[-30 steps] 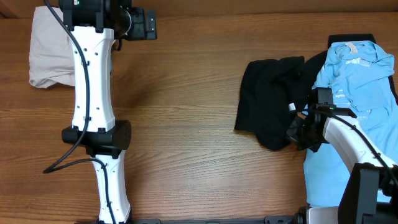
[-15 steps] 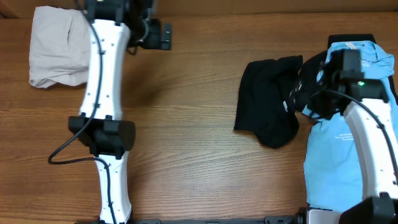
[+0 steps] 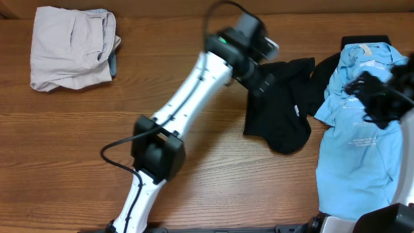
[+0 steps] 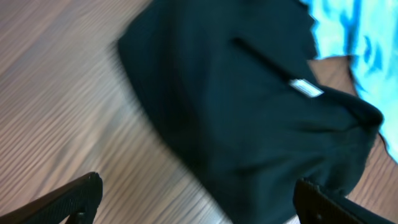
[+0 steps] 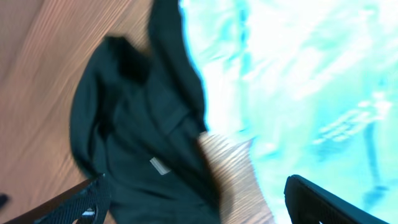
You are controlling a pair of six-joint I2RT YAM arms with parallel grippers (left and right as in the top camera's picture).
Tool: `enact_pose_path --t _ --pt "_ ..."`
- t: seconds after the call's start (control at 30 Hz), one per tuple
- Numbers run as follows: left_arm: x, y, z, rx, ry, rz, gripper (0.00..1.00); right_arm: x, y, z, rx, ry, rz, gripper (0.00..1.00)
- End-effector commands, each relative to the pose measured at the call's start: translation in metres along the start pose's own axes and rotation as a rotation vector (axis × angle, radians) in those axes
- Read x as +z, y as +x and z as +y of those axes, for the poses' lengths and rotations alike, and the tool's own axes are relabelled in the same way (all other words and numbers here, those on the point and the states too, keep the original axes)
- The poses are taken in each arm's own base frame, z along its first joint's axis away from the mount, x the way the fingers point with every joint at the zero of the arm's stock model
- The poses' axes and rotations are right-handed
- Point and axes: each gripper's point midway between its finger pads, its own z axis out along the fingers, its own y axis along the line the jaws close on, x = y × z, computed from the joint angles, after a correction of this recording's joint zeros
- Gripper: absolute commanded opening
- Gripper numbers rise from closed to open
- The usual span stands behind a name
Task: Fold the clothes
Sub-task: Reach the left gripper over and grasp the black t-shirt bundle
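Done: beige trousers (image 3: pixel 71 48) look folded, parked at the far-left corner of the tabletop (image 3: pixel 259 188).
Left to do: black shirt (image 3: pixel 284 123) sits crumpled right of centre, and blue T-shirts (image 3: pixel 362 149) lie loose at the right edge, touching it. Most of the job lies ahead, I'd judge.
Left jaws: wide open, empty, hovering over the black shirt's upper edge.
Right jaws: spread wide too, gripping nothing, above the blue T-shirts.
Overhead only: the trousers, plus the left arm (image 3: pixel 194 97) stretched right across. The right jaws are a blur here.
Wrist views only: both fingertip pairs plainly apart, and a small white label (image 4: pixel 306 88) on the shirt.
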Motion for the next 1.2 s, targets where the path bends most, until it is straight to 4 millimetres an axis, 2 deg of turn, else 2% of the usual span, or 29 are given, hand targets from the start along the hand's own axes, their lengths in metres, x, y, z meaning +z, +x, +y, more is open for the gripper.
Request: enact_pose_path --t 0.0,0.1,0.2,0.37,0.53,0.63,0.77,0.8,0.97,1.0,1.1,1.17 --pt "0.027 0.009 -0.033 0.185 0.040 0.025 1.00 -0.017 -0.017 -0.007 0.015 -0.064 -0.042 0.93" --pt "0.048 0.016 -0.055 0.311 0.022 0.035 1.00 -0.020 -0.021 -0.018 0.030 -0.062 -0.047 0.93" --pt "0.071 0.028 -0.057 0.369 -0.071 0.061 1.00 -0.020 -0.020 -0.022 0.027 -0.055 -0.042 0.93" --pt "0.092 0.045 -0.057 0.384 -0.072 0.076 1.00 -0.020 -0.019 -0.023 0.022 -0.054 -0.039 0.93" --pt "0.113 0.063 -0.030 0.378 -0.175 0.090 1.00 -0.020 -0.018 -0.023 0.023 -0.053 -0.035 0.93" --pt "0.116 0.070 -0.010 0.370 -0.257 0.106 1.00 -0.020 -0.017 -0.023 0.024 -0.052 -0.031 0.93" --pt "0.105 0.073 0.028 0.350 -0.423 0.141 1.00 -0.020 -0.017 -0.023 0.025 -0.052 -0.031 0.93" --pt "0.096 0.074 0.051 0.335 -0.519 0.159 1.00 -0.020 -0.017 -0.023 0.025 -0.052 -0.031 0.93" --pt "0.064 0.085 0.112 0.282 -0.749 0.241 1.00 -0.020 -0.016 -0.023 0.025 -0.051 -0.029 0.93" --pt "0.051 0.092 0.134 0.258 -0.819 0.278 1.00 -0.020 -0.016 -0.024 0.026 -0.051 -0.028 0.93" --pt "0.034 0.097 0.154 0.230 -0.869 0.306 1.00 -0.020 -0.016 -0.024 0.026 -0.051 -0.028 0.93" --pt "0.024 0.092 0.152 0.222 -0.854 0.292 1.00 -0.020 -0.016 -0.023 0.025 -0.051 -0.027 0.93"
